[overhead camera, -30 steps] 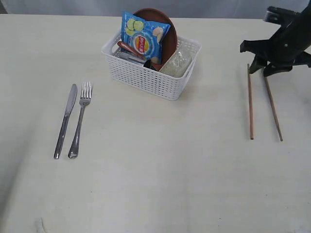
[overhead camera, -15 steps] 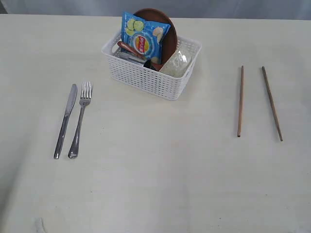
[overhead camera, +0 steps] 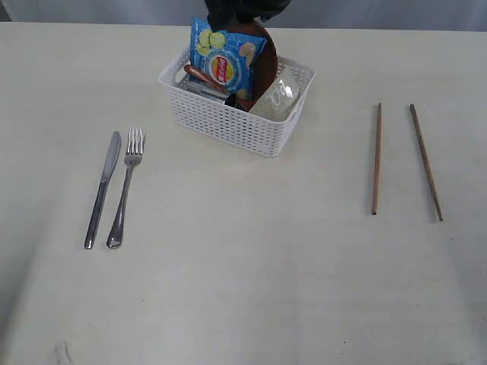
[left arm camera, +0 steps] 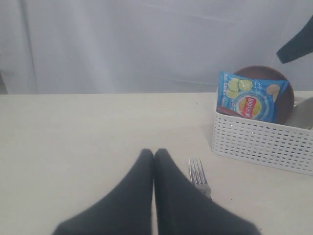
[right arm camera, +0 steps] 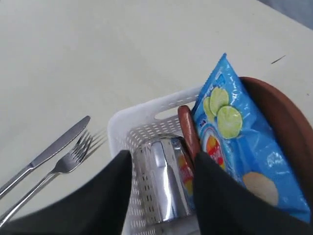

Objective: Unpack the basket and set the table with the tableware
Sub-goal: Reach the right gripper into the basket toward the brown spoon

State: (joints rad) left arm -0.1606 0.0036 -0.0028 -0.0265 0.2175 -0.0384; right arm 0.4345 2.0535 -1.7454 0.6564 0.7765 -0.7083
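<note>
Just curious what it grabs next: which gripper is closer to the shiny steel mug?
Right. The right gripper hangs open over the mug in the basket; the left gripper sits shut near the fork, apart from the basket.

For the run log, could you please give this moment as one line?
laid: knife, fork, chopsticks; in basket: plate, mug, spoon; right jaws: open over mug; left jaws: shut

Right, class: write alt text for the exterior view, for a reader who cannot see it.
A white basket holding a chip bag and plate stands at the far side of the table, the right gripper above it. A knife and fork lie left, two chopsticks right.
</note>
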